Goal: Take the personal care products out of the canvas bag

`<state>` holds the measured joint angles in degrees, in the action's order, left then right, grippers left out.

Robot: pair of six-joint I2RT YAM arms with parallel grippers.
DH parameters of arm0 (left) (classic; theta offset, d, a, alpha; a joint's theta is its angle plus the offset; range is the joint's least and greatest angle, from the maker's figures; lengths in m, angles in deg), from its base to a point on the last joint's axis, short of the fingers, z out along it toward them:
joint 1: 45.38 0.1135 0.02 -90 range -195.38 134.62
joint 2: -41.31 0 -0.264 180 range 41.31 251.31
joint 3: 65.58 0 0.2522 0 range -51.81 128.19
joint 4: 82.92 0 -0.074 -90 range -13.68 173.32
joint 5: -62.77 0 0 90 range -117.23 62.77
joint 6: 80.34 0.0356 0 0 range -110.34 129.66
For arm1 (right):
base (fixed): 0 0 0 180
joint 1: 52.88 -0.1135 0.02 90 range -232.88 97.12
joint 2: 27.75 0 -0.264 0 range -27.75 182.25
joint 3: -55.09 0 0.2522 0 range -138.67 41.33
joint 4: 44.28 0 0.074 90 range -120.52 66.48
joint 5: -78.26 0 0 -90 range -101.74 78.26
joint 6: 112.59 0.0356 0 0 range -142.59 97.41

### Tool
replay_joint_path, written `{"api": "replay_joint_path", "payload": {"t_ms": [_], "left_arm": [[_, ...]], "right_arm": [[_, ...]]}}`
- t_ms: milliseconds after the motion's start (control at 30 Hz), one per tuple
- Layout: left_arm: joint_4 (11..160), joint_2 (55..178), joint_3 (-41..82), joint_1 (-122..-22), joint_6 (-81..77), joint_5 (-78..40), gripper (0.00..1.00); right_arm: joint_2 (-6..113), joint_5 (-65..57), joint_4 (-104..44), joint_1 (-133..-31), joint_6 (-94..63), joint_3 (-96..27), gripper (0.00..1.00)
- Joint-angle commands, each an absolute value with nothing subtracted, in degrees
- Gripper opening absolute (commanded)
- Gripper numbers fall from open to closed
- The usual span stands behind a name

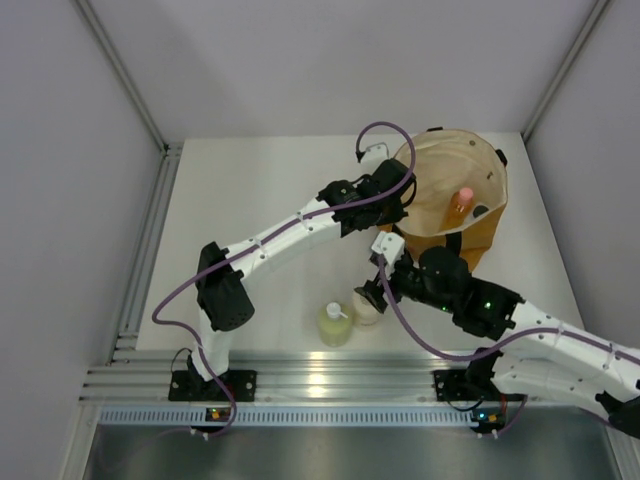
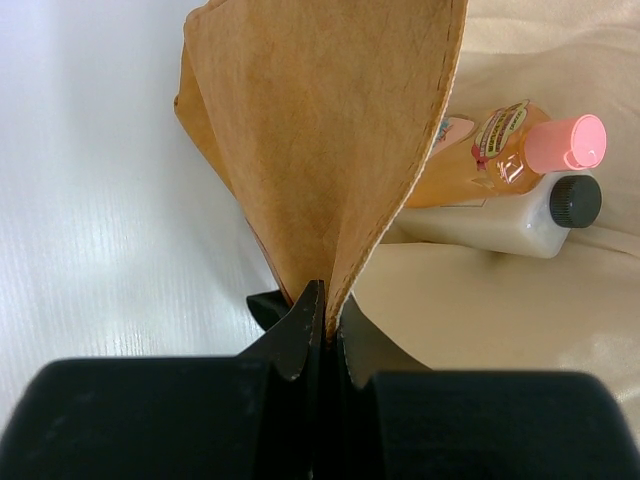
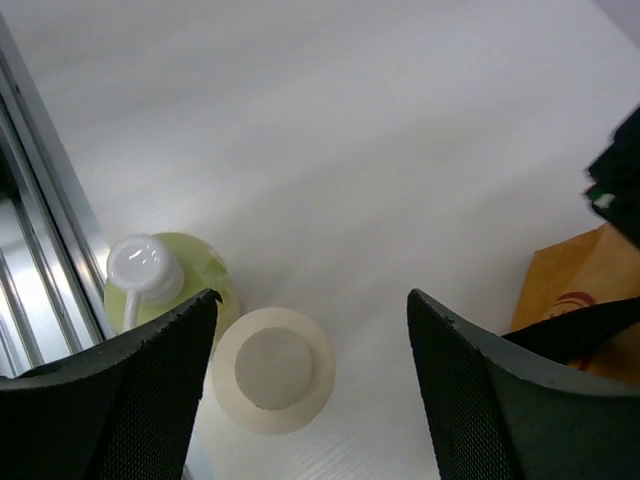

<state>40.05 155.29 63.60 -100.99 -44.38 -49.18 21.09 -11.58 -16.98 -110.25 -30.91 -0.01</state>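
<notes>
The canvas bag [image 1: 455, 195] stands open at the far right of the table. My left gripper [image 1: 398, 200] is shut on the bag's near-left rim [image 2: 330, 180] and holds it up. Inside lie the orange bottle with pink cap [image 2: 500, 150] and the clear square black-capped bottle [image 2: 520, 215], side by side on the cream lining. The orange bottle also shows in the top view [image 1: 461, 203]. My right gripper [image 3: 312, 300] is open and empty above the cream round jar [image 3: 272, 368]. The jar [image 1: 366, 306] stands beside the yellow-green pump bottle [image 1: 335, 323], which also shows in the right wrist view [image 3: 165, 285].
A metal rail [image 1: 320, 383] runs along the table's near edge, just in front of the two standing containers. Grey walls close in the table on the left, right and back. The bag's tan corner and a black strap [image 3: 580, 320] show right of my right fingers.
</notes>
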Motion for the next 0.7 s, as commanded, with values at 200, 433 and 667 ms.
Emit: {"api": "replay_joint_path", "payload": {"t_ms": [200, 433, 667], "left_arm": [[41.92, 155.92, 66.57, -100.57, -44.92, -50.17, 0.0], [41.92, 156.1, 67.45, -100.66, -45.98, -49.11, 0.0], [42.01, 155.84, 67.45, -100.66, -46.33, -48.85, 0.0]], "right_arm": [[13.9, -31.17, -14.09, -103.98, -24.7, -11.48, 0.85], [24.18, -23.26, -4.95, -84.89, -11.71, -23.09, 0.82], [30.07, -24.66, 0.13, -75.92, -4.23, -27.23, 0.75]]}}
